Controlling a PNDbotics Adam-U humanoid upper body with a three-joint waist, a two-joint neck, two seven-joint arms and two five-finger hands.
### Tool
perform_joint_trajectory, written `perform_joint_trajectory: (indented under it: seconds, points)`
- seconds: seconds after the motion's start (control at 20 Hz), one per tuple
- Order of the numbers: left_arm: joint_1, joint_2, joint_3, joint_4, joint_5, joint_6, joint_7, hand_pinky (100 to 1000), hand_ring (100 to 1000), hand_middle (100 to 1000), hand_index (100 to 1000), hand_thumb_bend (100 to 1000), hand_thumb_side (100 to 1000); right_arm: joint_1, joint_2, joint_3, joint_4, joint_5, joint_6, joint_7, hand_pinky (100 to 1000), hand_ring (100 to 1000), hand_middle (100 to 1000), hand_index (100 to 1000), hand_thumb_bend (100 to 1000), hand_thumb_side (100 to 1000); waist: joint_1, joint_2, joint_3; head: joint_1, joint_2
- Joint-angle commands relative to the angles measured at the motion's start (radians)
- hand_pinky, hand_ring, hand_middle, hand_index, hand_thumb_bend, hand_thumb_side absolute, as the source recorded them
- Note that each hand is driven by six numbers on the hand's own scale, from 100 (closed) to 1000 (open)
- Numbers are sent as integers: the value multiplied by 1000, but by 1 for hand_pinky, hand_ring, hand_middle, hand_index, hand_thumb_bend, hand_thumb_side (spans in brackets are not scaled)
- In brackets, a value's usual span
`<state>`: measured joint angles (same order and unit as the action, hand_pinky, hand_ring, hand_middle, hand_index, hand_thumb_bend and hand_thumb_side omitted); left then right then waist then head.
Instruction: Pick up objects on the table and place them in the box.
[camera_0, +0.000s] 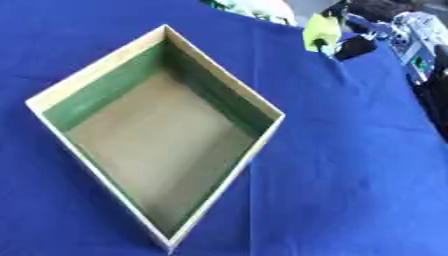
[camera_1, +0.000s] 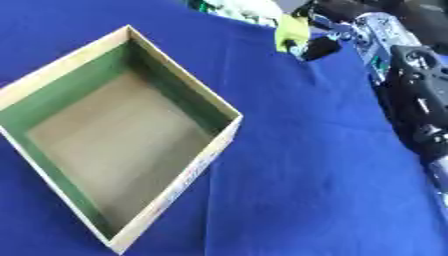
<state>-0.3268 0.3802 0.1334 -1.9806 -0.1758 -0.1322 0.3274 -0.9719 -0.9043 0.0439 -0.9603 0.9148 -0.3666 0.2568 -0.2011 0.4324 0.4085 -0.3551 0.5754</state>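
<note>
A yellow-green object is held over the bench's far edge in the right hand's fingers. The green-lined wooden box is empty; no writing is legible.

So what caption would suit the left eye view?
Empty wooden box on a blue cloth; the robot's right hand holds a yellow object at the far edge.

Right of the open box the blue cloth lies bare, with the right arm along its far-right edge.
</note>
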Motion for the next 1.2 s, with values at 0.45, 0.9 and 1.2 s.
perform_joint_trajectory:
  seconds: [0.45, 0.9, 1.2]
  points:
    - [-1, 22, 12, -19, 7, -1, 0, 717, 744, 885, 655, 201, 869, -26, -57, 43, -251, -192, -33, 77, 683, 655, 407, 522, 100, 576, 41, -63, -43, -5, 29]
    - [1, 29, 48, -19, 17, -13, 89, 715, 745, 877, 664, 235, 844, -69, 58, 129, -523, -212, -21, 245, 712, 676, 424, 534, 100, 605, 61, -84, -52, -19, 48]
    - [-8, 65, 87, -19, 24, -63, 229, 710, 746, 856, 678, 279, 804, -75, 224, 163, -612, -166, -19, 299, 700, 671, 429, 539, 100, 625, 77, -95, -46, -18, 59]
